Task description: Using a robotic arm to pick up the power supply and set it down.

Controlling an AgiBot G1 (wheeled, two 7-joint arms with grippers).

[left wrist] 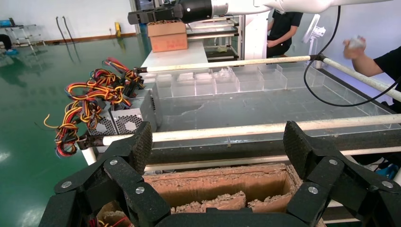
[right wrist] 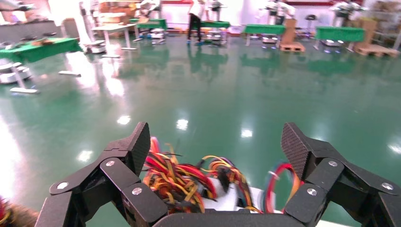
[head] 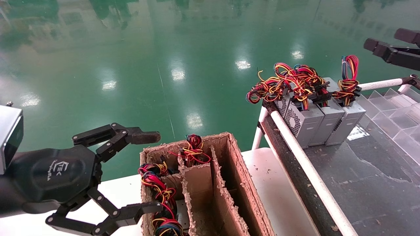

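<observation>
The left claw (head: 149, 170) hangs spread wide at the far left corner of a torn cardboard box (head: 229, 183), one finger above the box's far edge and the other at its left wall, gripping nothing. Just beside it, inside the box, cardboard dividers split the space into slots: the slots nearest the claw hold looped bundles of red, yellow and blue wires (head: 157, 183), one more bundle (head: 194, 149) stands in the slot behind, and the slots farther right show only bare cardboard. The box stands on a white tabletop (head: 279, 196).

Well to the right of the left claw, across a white rail (head: 305, 164), three grey power supplies (head: 323, 123) stand side by side on a dark tray, their wire bundles on top. The right claw (head: 388, 44) hovers above and beyond them, at the head view's edge.

The left wrist view adds what the head view lacks: a second cardboard box (left wrist: 166, 35) on a far table and people standing at the right. The right wrist view shows the right claw's fingers (right wrist: 137, 146) wide apart, the coloured wires of the supplies lying below and between them, untouched.
</observation>
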